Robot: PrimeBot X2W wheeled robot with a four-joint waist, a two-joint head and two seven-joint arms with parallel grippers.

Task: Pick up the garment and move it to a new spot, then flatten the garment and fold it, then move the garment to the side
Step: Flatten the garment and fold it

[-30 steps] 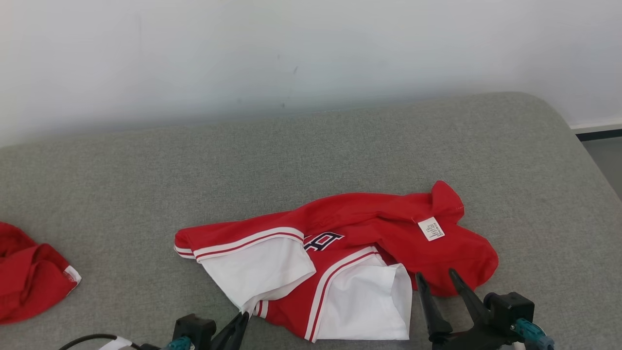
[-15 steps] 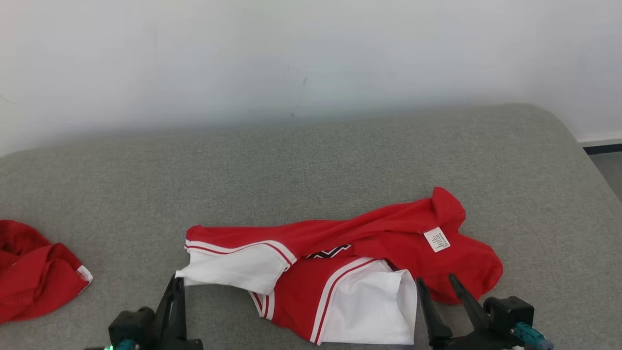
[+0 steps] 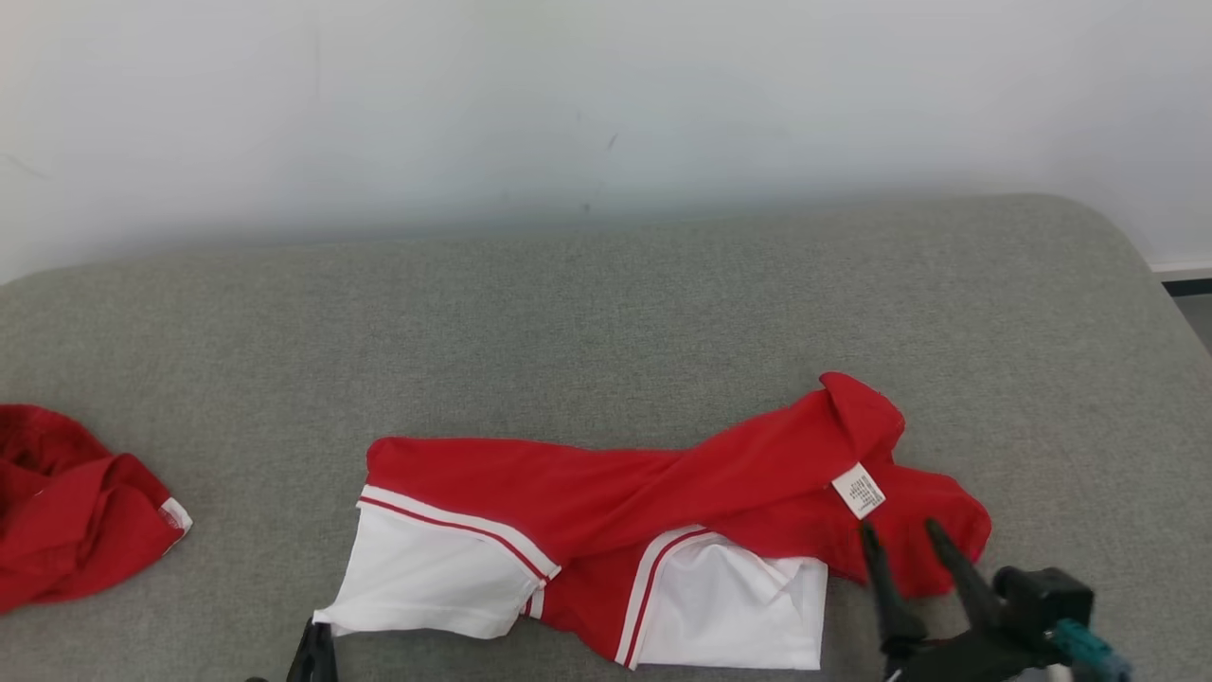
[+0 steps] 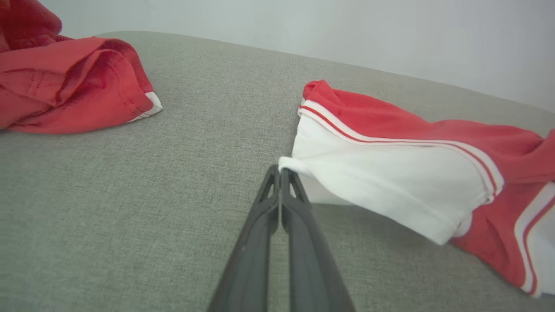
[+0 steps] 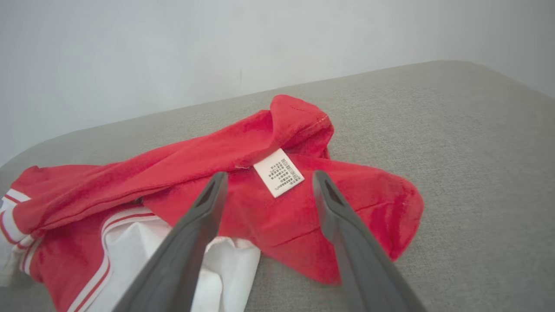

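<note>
Grey woven upholstery [image 3: 606, 313] fills the lower two thirds of the head view, a padded surface with a rounded corner at the upper right, backed by a plain white wall [image 3: 606, 95]. At the far left edge lies a crumpled red garment [image 3: 76, 511] with a sliver of white trim, well apart from everything else.

At the bottom edge, left of centre, the left gripper [image 3: 317, 654] shows only its dark tip. Its fingers are pressed together on the lower left corner of the white left-hand sleeve [image 3: 426, 578]. In the left wrist view the left gripper [image 4: 279, 170] pinches that corner just off the fabric surface (a shadow sits under the cloth).

The red-and-white shirt [image 3: 606, 483] lies in the lower middle of the frame. Its long axis runs left to right, rising slightly toward the right. It is bunched into a band rather than spread flat. Both white sleeves point toward the bottom edge, the second sleeve [image 3: 739, 606] just right of centre, each bordered by red and white stripes. The right end is a rumpled red flap carrying a small white care label [image 3: 859, 490].

At the lower right, the right gripper [image 3: 898, 527] is spread wide, its fingers pointing up the frame over the red flap and holding nothing. In the right wrist view the label [image 5: 278, 172] sits between the tips of the right gripper [image 5: 269, 174].
</note>
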